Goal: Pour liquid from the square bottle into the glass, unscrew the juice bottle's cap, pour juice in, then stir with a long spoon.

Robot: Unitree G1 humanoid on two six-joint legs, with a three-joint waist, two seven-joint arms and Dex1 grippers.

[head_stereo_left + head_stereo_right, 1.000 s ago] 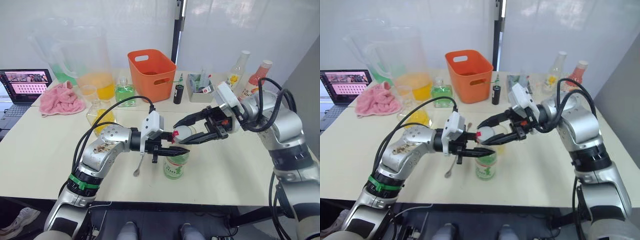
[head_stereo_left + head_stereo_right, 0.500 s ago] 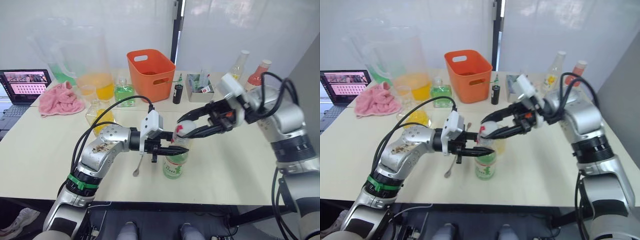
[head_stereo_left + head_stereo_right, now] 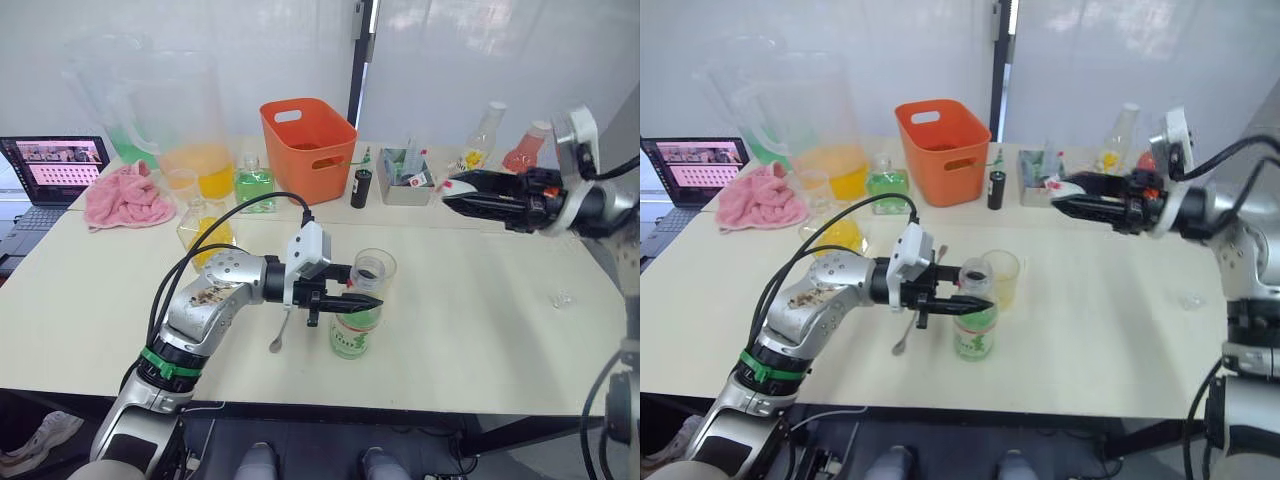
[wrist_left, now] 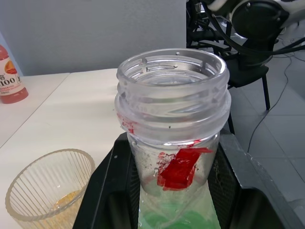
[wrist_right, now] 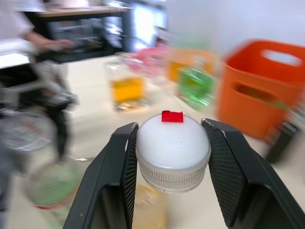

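Left wrist view: left gripper (image 3: 352, 301) is clamped on the juice bottle (image 3: 354, 325) just under the neck ring, mouth open, thread bare, red seal scrap stuck below the collar. The bottle stands on the table (image 3: 480, 330), glass (image 3: 374, 271) just behind it with a little yellow liquid in the bottom. The right gripper (image 5: 170, 151) pinches the cap (image 5: 172, 148) between both pads, held up and well off to the robot's right. Bottle is thin clear plastic, most likely light and squeezable, so grip at the stiff neck is the right spot; squeezing the label zone would push liquid out. Cap is small, rigid, smooth, so it could slip. Long spoon (image 3: 281, 331) lies flat on the table under the left gripper; thin stem, awkward to pick.
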